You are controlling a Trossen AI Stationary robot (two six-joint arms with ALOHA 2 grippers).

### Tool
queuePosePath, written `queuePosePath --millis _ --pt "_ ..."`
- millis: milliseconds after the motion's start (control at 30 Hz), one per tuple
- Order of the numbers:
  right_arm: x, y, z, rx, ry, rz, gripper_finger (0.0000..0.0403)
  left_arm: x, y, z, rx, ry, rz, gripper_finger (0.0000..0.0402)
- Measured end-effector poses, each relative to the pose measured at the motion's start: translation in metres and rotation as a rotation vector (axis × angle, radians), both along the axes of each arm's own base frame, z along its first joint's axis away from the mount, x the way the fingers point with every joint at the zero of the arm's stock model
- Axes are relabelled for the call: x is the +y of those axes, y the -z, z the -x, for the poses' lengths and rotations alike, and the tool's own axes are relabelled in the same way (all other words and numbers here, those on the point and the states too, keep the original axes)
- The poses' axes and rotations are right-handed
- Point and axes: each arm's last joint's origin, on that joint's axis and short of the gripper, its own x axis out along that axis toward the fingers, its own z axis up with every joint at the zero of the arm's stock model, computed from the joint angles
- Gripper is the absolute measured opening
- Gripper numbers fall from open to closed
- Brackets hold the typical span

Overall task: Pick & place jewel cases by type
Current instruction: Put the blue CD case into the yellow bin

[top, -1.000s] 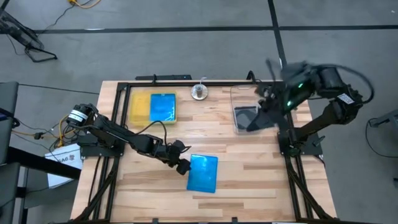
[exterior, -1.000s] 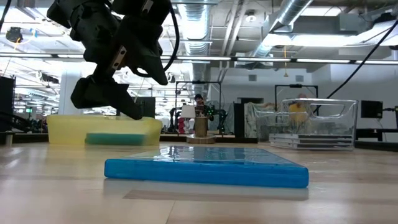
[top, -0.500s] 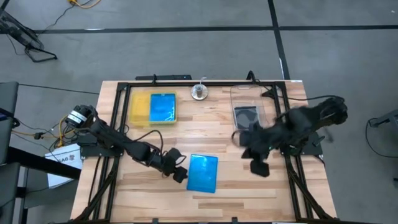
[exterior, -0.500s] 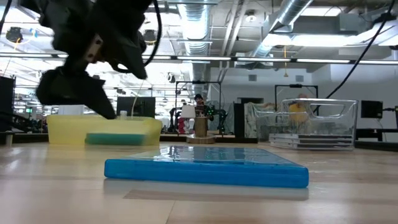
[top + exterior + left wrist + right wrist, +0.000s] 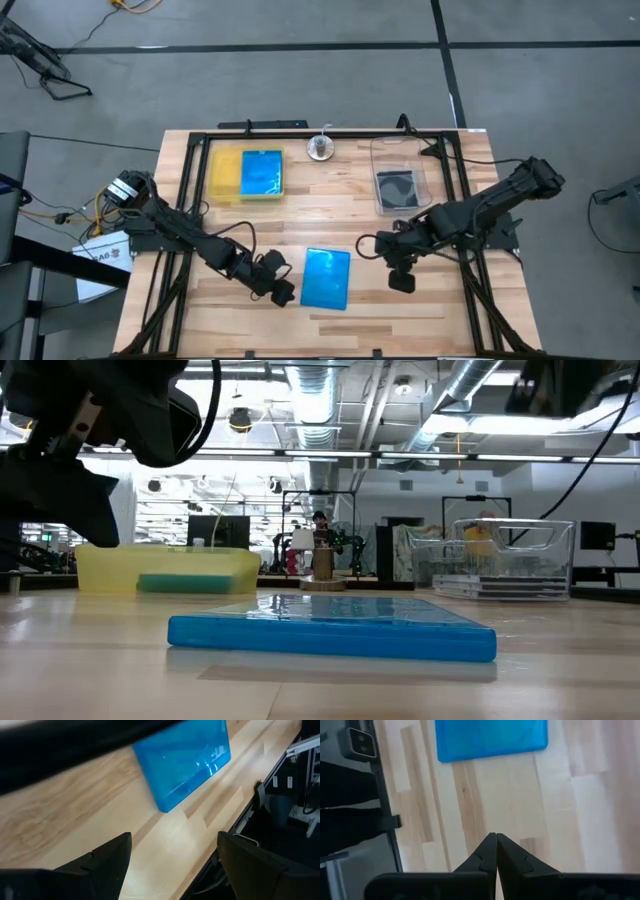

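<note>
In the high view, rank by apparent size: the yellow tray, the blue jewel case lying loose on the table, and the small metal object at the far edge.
1. yellow tray, largest.
2. loose blue jewel case, clearly smaller than the tray.
3. small metal object, by far the smallest.

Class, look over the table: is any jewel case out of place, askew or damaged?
Nothing looks damaged. One blue jewel case lies flat on the bare table, slightly askew, outside any container, while another blue case sits in the yellow tray and a black-inside case in the clear tub.
</note>
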Motion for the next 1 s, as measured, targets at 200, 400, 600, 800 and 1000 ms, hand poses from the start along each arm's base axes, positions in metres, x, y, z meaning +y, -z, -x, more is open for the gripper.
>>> queuePosePath --millis 200,400,600,800,1000 --pt "-0.008 0.042 0.0 0.036 0.08 -0.037 0.0 0.0 0.0 0.0 0.021 -0.048 0.033 0.0286" --pt "-0.015 0.069 0.001 0.035 0.207 -0.08 0.0 0.0 0.007 0.0 0.064 -0.115 0.054 0.0286" --pt "-0.021 0.085 -0.005 -0.037 0.34 -0.165 0.0 -0.004 0.027 -0.005 0.111 -0.166 0.067 0.0286" --pt "-0.03 0.102 -0.004 -0.016 0.555 -0.097 0.0 -0.001 0.04 -0.009 0.11 -0.225 0.004 0.0286" --pt "-0.021 0.129 -0.019 0.009 0.63 -0.16 0.0 0.003 0.042 -0.014 0.087 -0.246 -0.034 0.0286"
